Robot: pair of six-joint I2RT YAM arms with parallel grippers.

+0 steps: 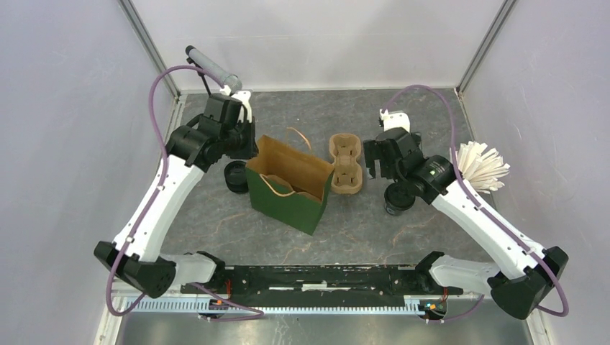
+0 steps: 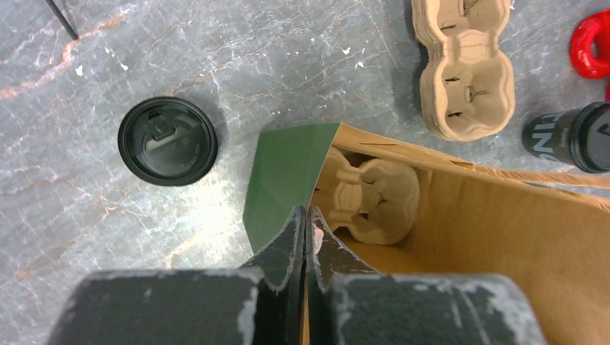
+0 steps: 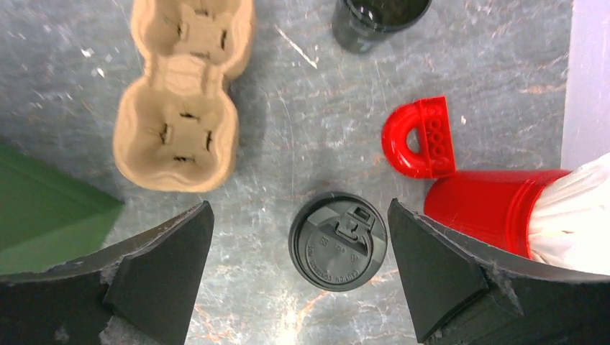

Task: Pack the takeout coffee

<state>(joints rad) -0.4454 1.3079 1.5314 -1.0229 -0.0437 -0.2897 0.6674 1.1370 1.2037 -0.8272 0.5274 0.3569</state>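
The right gripper (image 3: pixel 299 208) hangs wide over the coffee cup (image 3: pixel 338 241); the left gripper (image 2: pixel 306 214) pinches the bag (image 2: pixel 288 172) rim. Closing off-centre could topple the cup.

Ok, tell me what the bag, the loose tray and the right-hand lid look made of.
Bag: paper, matte green outside, brown inside, creased folds. Tray: moulded pulp, likely; tan, rough, fibrous. Lid: black plastic, probably; faint sheen, embossed lettering.
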